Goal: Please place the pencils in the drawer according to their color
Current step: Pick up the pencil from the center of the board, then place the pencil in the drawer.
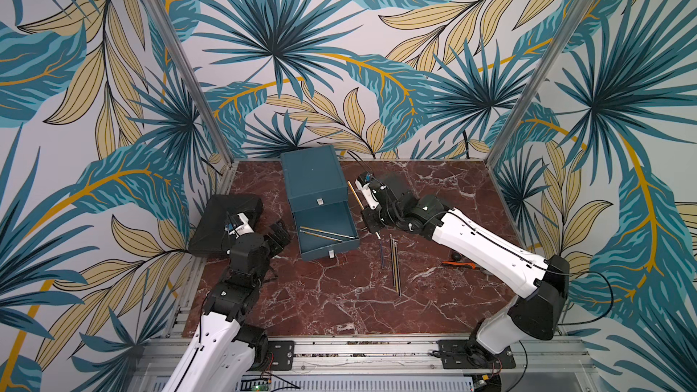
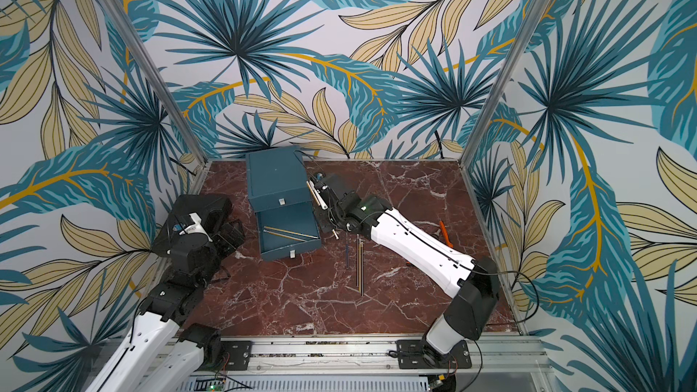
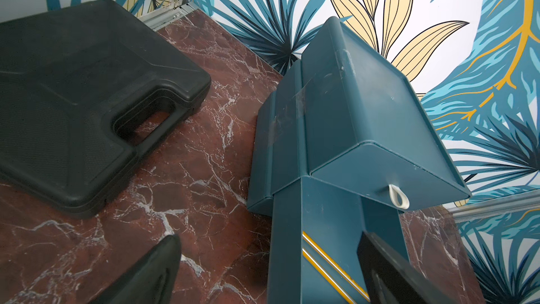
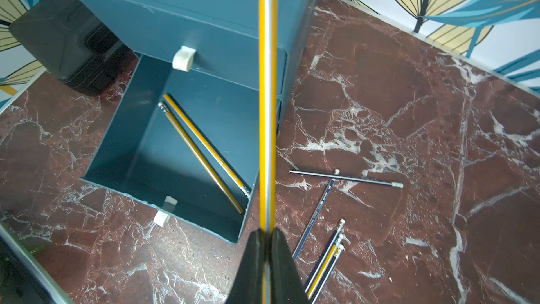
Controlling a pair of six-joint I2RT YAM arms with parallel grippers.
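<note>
Pencil (image 1: pixel 356 194), yellow, juts from the right gripper's (image 1: pixel 365 214) clamped jaws in both top views, just beside the open drawer (image 1: pixel 320 220), long axis roughly along its side wall. Left wrist: left gripper (image 3: pixel 268 238) gapes wide, empty. Right wrist: drawer lies toward the left gripper from the pencil; two yellow pencils (image 4: pixel 204 153) inside.

The left arm (image 1: pixel 211 345) and right arm (image 1: pixel 486 258) have white link shells and black joint housings. A black cable (image 1: pixel 505 247) runs along the right shell behind the right pincer (image 4: pixel 266 231). Its fingers (image 4: pixel 282 258) are black and tapered.
</note>
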